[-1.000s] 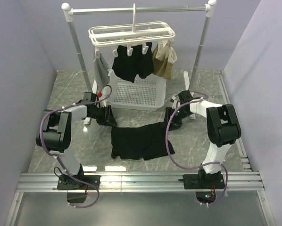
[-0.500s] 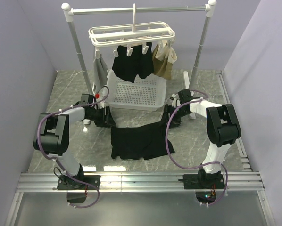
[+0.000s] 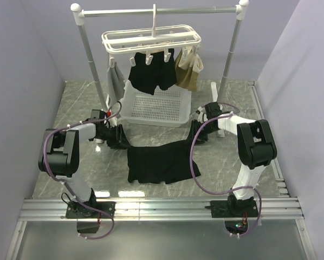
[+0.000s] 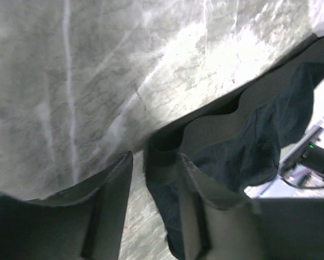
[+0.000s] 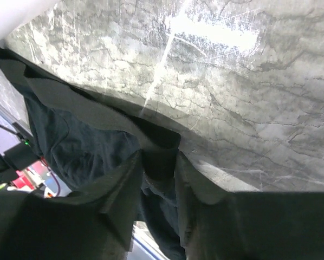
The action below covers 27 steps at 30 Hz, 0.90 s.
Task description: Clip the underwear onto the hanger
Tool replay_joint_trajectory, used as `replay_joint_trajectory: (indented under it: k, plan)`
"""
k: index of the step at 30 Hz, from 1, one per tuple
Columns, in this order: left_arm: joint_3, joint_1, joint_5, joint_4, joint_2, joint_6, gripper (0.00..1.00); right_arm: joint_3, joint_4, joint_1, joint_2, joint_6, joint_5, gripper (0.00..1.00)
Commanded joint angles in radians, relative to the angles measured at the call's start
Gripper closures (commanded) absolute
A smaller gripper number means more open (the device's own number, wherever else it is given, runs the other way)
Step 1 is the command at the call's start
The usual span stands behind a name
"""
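**Top external view: underwear flat on table, a gripper at each waistband corner**

The black underwear (image 3: 161,162) lies spread on the marble table (image 3: 227,162), well below the white hanger (image 3: 151,38). The right gripper (image 5: 159,160) is closing on one waistband corner. The left gripper (image 4: 155,157) straddles the other corner, jaws apart.

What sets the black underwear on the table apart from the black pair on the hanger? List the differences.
The table underwear lies spread flat on the marble table; the hung pair dangles from the hanger. The left hand and right hand straddle the table underwear's waistband corners; neither is at the hung pair. Both are black.
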Motion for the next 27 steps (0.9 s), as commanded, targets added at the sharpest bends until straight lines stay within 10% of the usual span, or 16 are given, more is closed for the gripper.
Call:
replay_joint_trajectory:
  k: [1,8,27]
  plan:
    - [-0.02,-0.007,-0.02,-0.026,0.067,0.008,0.56,0.012,0.023,-0.006,-0.015,-0.006,0.004,0.64]
    - [0.009,-0.01,0.108,-0.009,0.038,0.033,1.0,-0.04,0.029,-0.006,-0.131,-0.038,-0.055,1.0]
    - [0.018,-0.143,0.144,-0.096,-0.656,0.333,1.0,0.007,-0.131,0.01,-0.811,-0.339,0.002,1.0]
